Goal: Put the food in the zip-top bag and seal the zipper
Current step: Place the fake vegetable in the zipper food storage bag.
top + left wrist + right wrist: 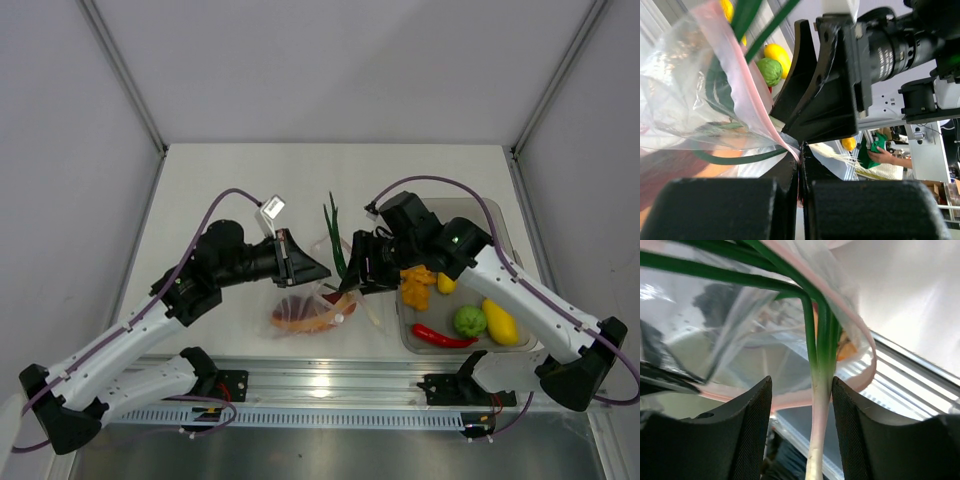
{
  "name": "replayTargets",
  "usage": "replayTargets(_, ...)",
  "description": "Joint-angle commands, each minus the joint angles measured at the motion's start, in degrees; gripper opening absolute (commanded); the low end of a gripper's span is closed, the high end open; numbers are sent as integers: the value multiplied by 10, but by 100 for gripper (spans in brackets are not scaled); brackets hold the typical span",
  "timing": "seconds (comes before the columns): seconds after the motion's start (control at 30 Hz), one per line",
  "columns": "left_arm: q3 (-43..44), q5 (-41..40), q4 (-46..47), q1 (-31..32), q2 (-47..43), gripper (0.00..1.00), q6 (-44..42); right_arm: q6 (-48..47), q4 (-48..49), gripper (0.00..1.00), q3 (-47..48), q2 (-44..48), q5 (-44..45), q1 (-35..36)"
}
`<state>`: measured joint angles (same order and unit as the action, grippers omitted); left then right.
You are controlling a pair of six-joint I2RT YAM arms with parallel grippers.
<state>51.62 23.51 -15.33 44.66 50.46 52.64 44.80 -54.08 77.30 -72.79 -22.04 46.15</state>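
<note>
bag (685, 100) clear, crumpled | left fingers (306, 265) clamp pink zipper (747, 100) | right fingers (360, 268) parted around green stalks (820, 365)

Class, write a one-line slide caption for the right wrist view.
Green stalks stand between the right gripper's open jaws at the zip-top bag's mouth.

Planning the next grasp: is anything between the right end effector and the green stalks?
Nothing visible. The stalks run between the fingers of the open right end effector, with the bag behind them.
</note>
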Motion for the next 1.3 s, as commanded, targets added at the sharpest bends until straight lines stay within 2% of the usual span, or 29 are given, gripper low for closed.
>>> replayTargets(0.0, 4, 0, 36, 4, 3, 1, 13, -84, -56, 54, 19, 10, 39, 4)
replayTargets(0.17, 9, 0, 37, 3, 7, 1, 11, -111, -87, 56, 33, 9, 64, 12)
replayTargets(0.4, 1, 2, 44, -1, 11, 0, 15, -159, -163, 58, 101, -8, 103, 23)
replayTargets(0.7, 7, 0, 56, -3, 14, 1, 23, -169, -182, 58, 70, 39, 122, 33)
replayTargets(0.93, 16, -6, 63, -5, 17, 1, 34, -149, -134, 57, -13, 112, 161, 118)
replayTargets(1.07, 17, -4, 66, -5, 20, 0, 39, -104, -112, 57, -47, 136, 251, 228)
replayTargets(1.27, 16, 1, 69, -6, 24, 1, 40, -61, -104, 57, -75, 133, 336, 305)
